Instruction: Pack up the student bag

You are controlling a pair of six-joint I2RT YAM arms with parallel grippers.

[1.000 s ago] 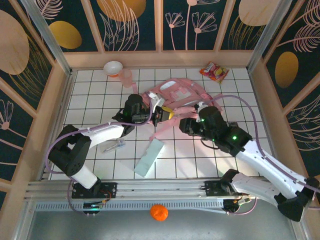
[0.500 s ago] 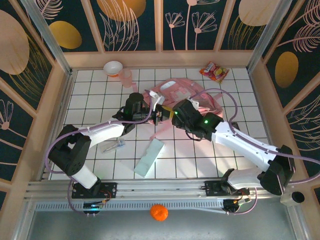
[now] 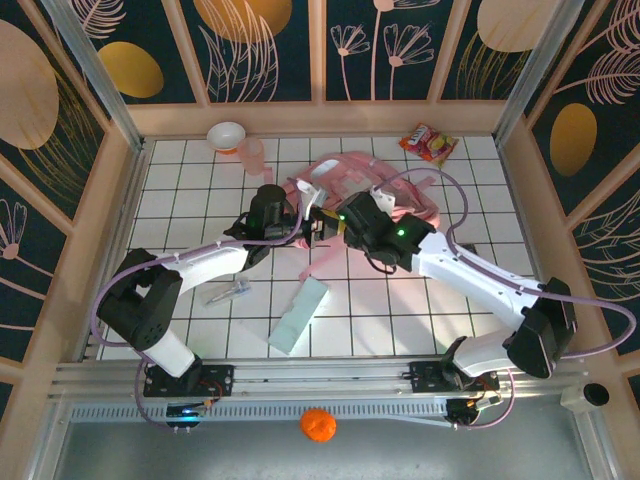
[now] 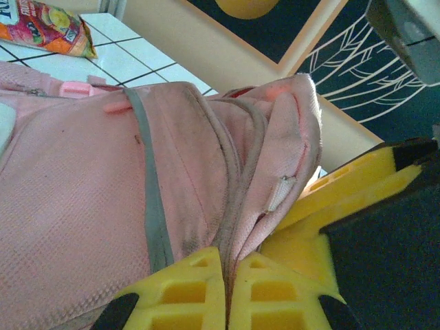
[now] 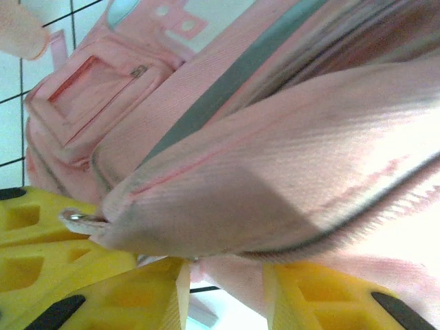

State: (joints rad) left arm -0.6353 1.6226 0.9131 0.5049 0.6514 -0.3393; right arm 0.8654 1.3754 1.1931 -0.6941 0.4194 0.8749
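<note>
White surface (image 3: 400,300) held the student bag (image 3: 365,185) near the back. One edge was pinched in the left claw (image 4: 227,278); the right claw (image 5: 223,278) stood half spread around it. Opening step, I guessed; next, pinch and pull.

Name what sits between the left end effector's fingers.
A fold of the pink backpack, pinched in the shut left end effector; the left wrist view shows it.

student bag (image 3: 355,180), snack packet (image 3: 428,143), bowl (image 3: 226,134)
</note>
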